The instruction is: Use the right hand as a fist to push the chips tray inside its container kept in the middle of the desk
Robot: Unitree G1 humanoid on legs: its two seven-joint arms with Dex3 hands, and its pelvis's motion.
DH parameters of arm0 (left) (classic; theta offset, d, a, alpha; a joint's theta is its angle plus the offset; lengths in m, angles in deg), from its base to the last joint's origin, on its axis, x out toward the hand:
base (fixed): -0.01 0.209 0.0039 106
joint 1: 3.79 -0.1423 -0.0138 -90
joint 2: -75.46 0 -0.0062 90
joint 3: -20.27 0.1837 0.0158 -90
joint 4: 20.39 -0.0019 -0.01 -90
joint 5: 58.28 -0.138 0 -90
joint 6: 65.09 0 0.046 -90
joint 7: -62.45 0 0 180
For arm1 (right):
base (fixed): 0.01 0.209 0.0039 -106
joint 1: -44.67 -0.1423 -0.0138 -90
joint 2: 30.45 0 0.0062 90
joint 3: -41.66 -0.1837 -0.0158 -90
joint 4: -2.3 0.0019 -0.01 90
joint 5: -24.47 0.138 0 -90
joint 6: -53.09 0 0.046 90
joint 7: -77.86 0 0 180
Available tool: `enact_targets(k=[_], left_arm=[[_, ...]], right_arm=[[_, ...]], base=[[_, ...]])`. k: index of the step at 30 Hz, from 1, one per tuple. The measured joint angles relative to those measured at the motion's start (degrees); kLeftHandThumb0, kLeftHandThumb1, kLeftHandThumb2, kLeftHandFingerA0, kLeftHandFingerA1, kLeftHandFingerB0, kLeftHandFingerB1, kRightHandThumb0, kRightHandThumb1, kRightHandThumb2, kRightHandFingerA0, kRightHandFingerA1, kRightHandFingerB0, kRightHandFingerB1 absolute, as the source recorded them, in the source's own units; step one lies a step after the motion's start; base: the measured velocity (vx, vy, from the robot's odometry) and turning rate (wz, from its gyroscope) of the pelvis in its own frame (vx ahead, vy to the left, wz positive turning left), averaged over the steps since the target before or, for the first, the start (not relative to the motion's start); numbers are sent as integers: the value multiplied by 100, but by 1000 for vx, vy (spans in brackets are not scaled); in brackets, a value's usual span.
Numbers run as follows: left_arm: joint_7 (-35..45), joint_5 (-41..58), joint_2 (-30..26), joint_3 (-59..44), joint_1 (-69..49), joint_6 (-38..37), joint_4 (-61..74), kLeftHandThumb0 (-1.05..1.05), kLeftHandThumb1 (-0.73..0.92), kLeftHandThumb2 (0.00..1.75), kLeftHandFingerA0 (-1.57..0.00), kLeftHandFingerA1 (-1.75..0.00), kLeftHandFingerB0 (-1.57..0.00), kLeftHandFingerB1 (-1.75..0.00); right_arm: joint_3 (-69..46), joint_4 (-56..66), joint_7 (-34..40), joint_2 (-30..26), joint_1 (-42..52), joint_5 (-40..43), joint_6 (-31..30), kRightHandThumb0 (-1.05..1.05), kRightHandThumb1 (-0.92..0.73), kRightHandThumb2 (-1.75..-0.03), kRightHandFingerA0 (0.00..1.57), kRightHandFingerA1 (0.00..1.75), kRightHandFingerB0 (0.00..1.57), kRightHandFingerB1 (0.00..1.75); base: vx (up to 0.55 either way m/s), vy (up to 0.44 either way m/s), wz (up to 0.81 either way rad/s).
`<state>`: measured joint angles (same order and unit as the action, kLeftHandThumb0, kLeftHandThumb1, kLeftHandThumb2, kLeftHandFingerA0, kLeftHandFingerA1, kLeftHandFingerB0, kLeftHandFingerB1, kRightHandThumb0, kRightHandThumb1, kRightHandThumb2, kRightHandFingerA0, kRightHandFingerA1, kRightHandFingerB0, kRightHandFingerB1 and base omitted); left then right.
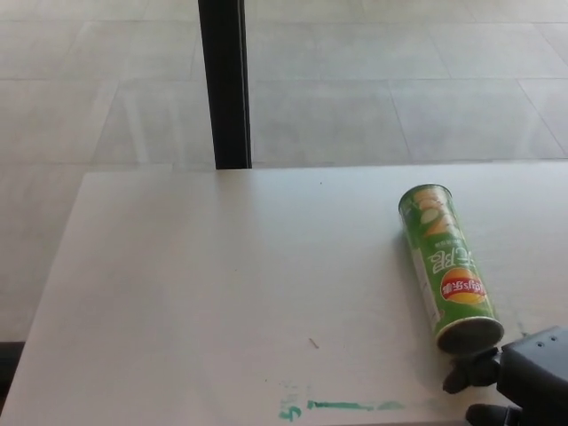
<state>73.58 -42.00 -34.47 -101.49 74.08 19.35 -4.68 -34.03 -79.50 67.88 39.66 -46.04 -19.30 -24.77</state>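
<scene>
Lying on its side at the right of the white desk [177, 284], a green chips can [446, 264] points its near end at the right hand [510, 382], fingers curled shut just beside it; green marker streak [342, 406] along the front edge

bare desk [204, 293] left, can [446, 266] right
</scene>
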Motion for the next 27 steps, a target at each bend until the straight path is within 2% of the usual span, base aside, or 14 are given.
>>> enact_targets(k=[1,6,8,10,11,13,16,19,20,21,23,24,25,27], left_arm=[[0,0,1,0,0,0,-1,-105,67,94,-66,-134,-43,-111],[-2,-1,2,0,-1,0,-4,-105,44,133,-96,-135,-10,-82],[-2,0,2,-1,0,0,-3,-105,63,102,-63,-140,-46,-116],[-2,0,2,-1,-1,0,-3,-102,46,133,-78,-126,-1,-76],[-2,-1,2,-1,-1,1,-3,-105,68,98,-65,-134,-46,-109],[-3,-1,2,1,0,0,-5,-98,43,130,-120,-146,-38,-94],[-4,-1,2,1,-1,0,-6,-105,68,97,-63,-132,-54,-108],[-4,-2,2,1,0,0,-6,-104,50,136,-100,-136,-28,-89],[-4,-2,2,2,0,0,-6,-105,65,100,-60,-139,-44,-113],[-4,-2,2,2,-1,0,-6,-101,46,132,-113,-142,-19,-84],[-4,-1,2,1,0,1,-6,-105,64,98,-69,-142,-49,-116],[-4,-1,2,1,0,1,-6,-105,46,134,-118,-150,-53,-105],[-5,0,2,-1,0,1,-6,-105,62,103,-66,-147,-52,-122],[-3,2,3,-10,0,1,-5,-104,48,135,-121,-151,-49,-104]], right_arm=[[-19,165,-84,-27,58,68,-19,-62,-86,-66,79,63,58,44],[-186,896,-477,-131,241,392,-153,-60,-83,-66,83,75,58,48],[-319,1127,-605,-197,271,550,-187,-60,-84,-65,80,76,58,49],[-450,1282,-695,-250,274,671,-214,-61,-85,-65,77,76,57,48],[-562,1379,-761,-289,274,765,-242,-59,-81,-64,83,86,60,48],[-813,1520,-851,-329,274,917,-286,-56,-79,-63,84,86,63,50],[-1186,1640,-943,-366,274,1116,-340,-63,-82,-64,87,79,64,49],[-1749,1710,-1043,-410,274,1366,-399,-57,-78,-63,88,83,70,53],[-1834,1709,-1053,-414,273,1403,-406,-52,-76,-63,90,81,72,54],[-2025,1707,-1076,-417,272,1493,-424,-53,-76,-63,91,80,71,53],[-2346,1682,-1109,-417,270,1647,-449,-54,-78,-63,91,81,70,50],[-2481,1657,-1119,-417,270,1713,-457,-53,-78,-63,94,86,70,50],[-2683,1606,-1126,-417,268,1798,-470,-51,-78,-63,93,87,67,52],[-2970,1502,-1130,-414,267,1940,-478,-49,-78,-63,94,86,68,53]], base=[[0,0,0],[0,0,0],[0,0,0],[0,0,0],[0,0,0],[0,0,0],[0,0,0],[0,0,0],[0,0,0],[0,0,0],[0,0,0],[0,0,0],[0,0,0],[0,0,0]])
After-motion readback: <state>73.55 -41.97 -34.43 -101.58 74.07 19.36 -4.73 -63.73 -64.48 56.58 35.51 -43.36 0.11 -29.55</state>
